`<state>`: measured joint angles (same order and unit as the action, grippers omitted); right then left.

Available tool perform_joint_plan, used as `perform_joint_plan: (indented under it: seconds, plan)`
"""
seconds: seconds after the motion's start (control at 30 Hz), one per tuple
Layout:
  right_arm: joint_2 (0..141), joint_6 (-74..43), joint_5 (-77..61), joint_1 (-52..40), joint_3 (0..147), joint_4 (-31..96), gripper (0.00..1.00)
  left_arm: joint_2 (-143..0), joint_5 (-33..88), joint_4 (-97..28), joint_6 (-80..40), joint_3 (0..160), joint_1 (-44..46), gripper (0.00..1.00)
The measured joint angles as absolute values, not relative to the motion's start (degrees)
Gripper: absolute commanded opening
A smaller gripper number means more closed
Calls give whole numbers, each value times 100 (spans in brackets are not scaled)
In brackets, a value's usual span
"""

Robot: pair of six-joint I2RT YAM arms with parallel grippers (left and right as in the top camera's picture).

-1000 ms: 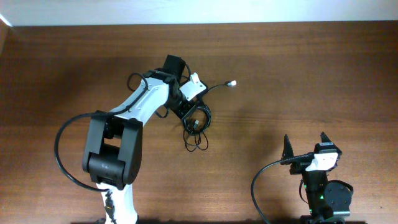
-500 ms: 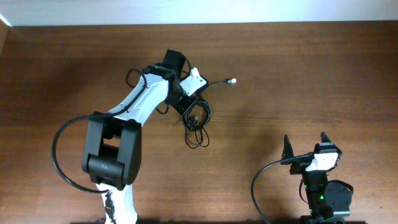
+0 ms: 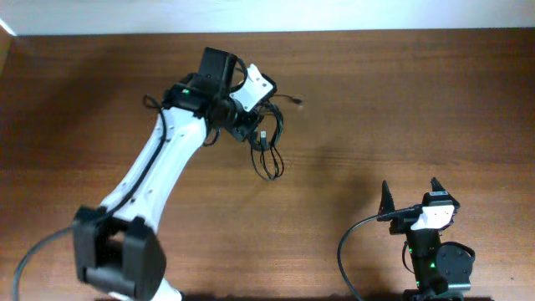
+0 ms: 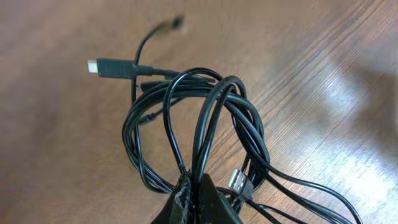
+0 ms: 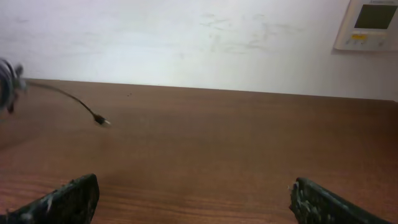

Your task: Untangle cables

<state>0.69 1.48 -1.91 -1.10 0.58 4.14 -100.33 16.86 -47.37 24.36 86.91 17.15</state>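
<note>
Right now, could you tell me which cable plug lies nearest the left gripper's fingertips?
The silver metal-shelled plug, right beside the left gripper; the slim black plug juts out past the looped cables.

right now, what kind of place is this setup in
Probably a robotics lab or test room: a white robot arm at a wooden table, a plain white wall, and a wall-mounted control panel, perhaps a thermostat.

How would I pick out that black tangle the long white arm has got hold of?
Follow the long white arm over the brown table to its left gripper. Pinched there are the cables: thin glossy black loops, far thinner than the arms' own wiring, one flat plug poking out.
</note>
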Motion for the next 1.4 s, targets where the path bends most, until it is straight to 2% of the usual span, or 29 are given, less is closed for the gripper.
perform_joint_plan:
  seconds: [0.63, 0.73, 0.83, 0.97, 1.17, 1.4]
  plan:
    - [69, 148, -189, -110, 58, 294, 99, -8746, 1712, -5061, 2434, 8694, 1715, 0]
    - [69, 148, -333, -113, 58, -233, 99, -8746, 1951, -5129, 2418, 8694, 1715, 0]
    - [69, -93, -808, -113, 62, -228, 99, -8744, 2309, -5124, 2416, 8694, 1715, 0]
    - [71, -591, -1004, -113, 421, 565, 99, -8742, 2519, -5127, 2416, 8694, 1715, 0]
    - [607, -751, -1066, -113, 2106, 2235, 99, -8742, 2624, -5118, 2416, 8694, 1715, 0]
    - [3306, -786, -1763, -117, 4670, 3885, 99, -8742, 2781, -5081, 2414, 8696, 1715, 0]
